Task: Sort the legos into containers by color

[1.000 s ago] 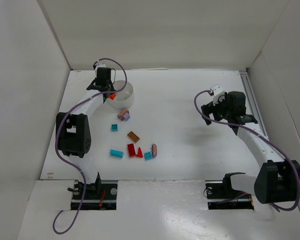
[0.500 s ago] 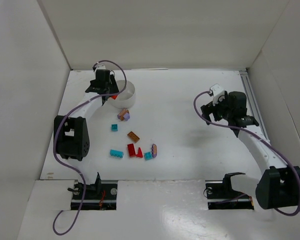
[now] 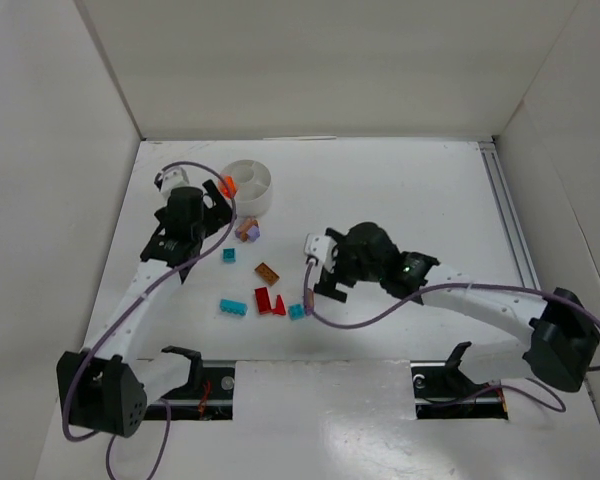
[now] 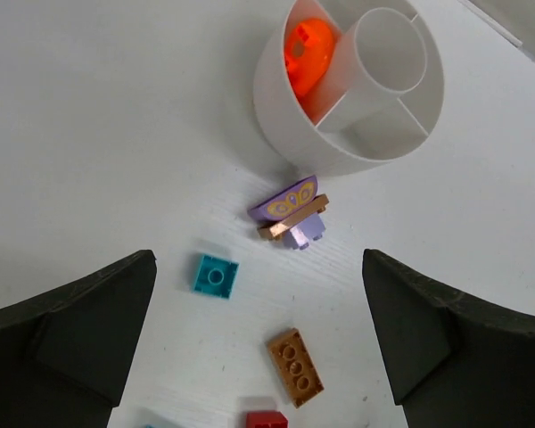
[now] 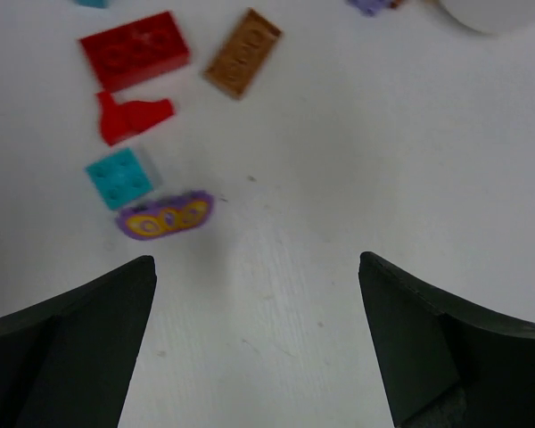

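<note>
**Handling.** The legos (image 3: 263,299) are tiny, light pieces of rigid plastic with smooth faces. A skewed pinch is judged likely to make one slip or flick away. Each is best taken across two opposite side walls. The purple oval plate (image 5: 165,217) lies flat and thin and looks the hardest to lift. It should be taken across its narrow width, low to the bench (image 3: 430,200).

**Location.**
- The white dish (image 4: 281,134) stands near the far left corner of the bench, with orange pieces (image 4: 308,52) in one outer compartment.
- A purple-and-tan stack (image 4: 292,211) lies at the foot of the dish wall; whether it touches cannot be told.
- The teal square (image 4: 215,275), brown brick (image 5: 242,64), red brick (image 5: 135,51), red wedge (image 5: 132,117) and teal block (image 5: 120,176) lie loose between the dish and the near edge.

**Left end effector** (image 4: 257,263): jaws spread wide, empty, above the stack and teal square, touching nothing.

**Right end effector** (image 5: 255,263): jaws spread wide, empty, hovering near the purple oval plate.
</note>
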`<state>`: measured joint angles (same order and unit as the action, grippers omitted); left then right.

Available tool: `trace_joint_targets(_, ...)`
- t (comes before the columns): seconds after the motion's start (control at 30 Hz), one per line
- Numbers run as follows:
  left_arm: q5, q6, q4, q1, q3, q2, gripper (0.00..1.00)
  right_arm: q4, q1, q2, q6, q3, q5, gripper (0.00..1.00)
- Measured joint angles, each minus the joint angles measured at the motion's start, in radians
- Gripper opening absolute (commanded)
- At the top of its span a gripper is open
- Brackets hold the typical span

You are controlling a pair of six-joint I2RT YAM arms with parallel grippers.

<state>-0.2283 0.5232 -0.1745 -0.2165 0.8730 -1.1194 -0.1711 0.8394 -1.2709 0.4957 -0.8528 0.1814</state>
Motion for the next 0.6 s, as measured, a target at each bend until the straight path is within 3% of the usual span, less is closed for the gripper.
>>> trace_joint_targets(0.27, 0.024, 0.155, -0.035, -0.019, -0.220, 0.249, 1.00, 0.018, 0.248, -0.215, 0.122, -0.047, 0.077, 0.97)
trace_joint_targets(0.6, 0.077, 0.214, -0.032, -0.031, -0.277, 0.280, 1.00, 0.015, 0.285, -0.429, 0.170, -0.120, 0.037, 0.93)
